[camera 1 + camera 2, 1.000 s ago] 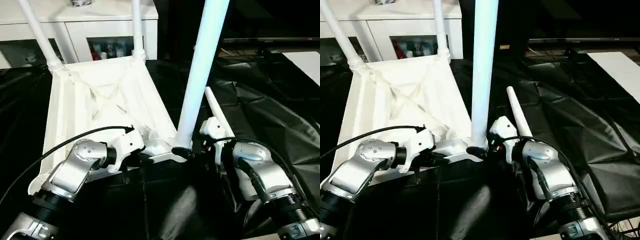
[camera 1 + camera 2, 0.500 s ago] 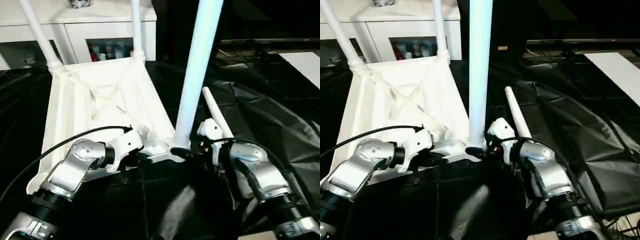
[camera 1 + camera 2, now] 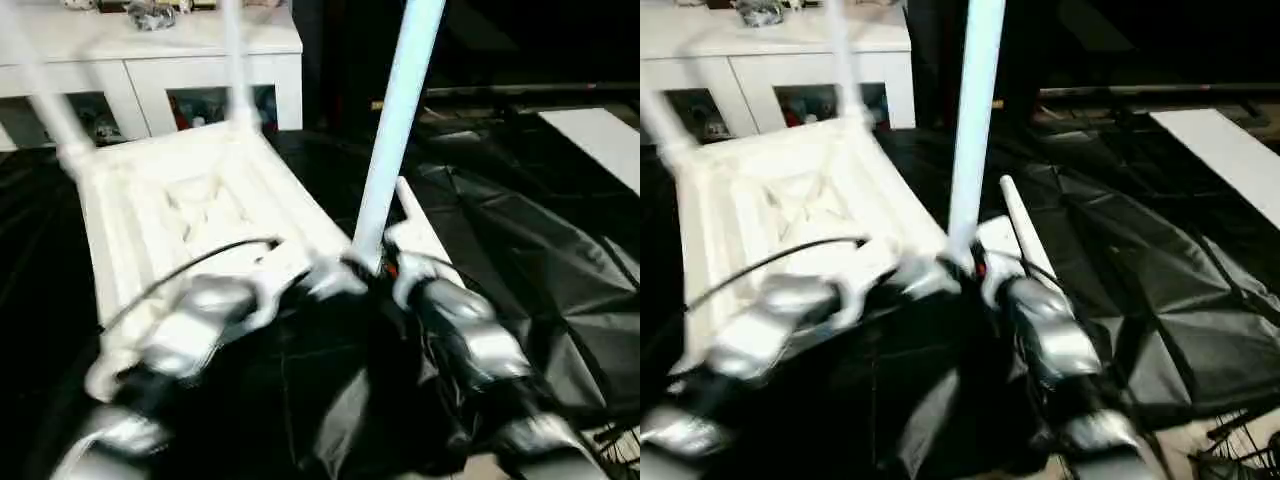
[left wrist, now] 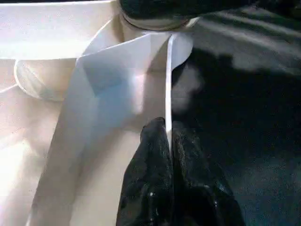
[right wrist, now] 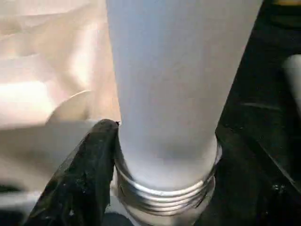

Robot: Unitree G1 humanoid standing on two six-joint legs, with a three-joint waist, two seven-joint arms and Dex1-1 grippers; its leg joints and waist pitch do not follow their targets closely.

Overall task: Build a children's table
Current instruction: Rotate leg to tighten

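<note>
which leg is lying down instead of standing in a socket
The loose leg on the black sheet beside the right arm. The other three stand upright at corners of the tabletop.

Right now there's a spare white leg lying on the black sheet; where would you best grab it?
Probably mid-length on the loose leg, from above. It lies flat on the black sheet, a slim round tube, so jaws straddling its width should close evenly, and gripping near the middle should keep it balanced.
</note>
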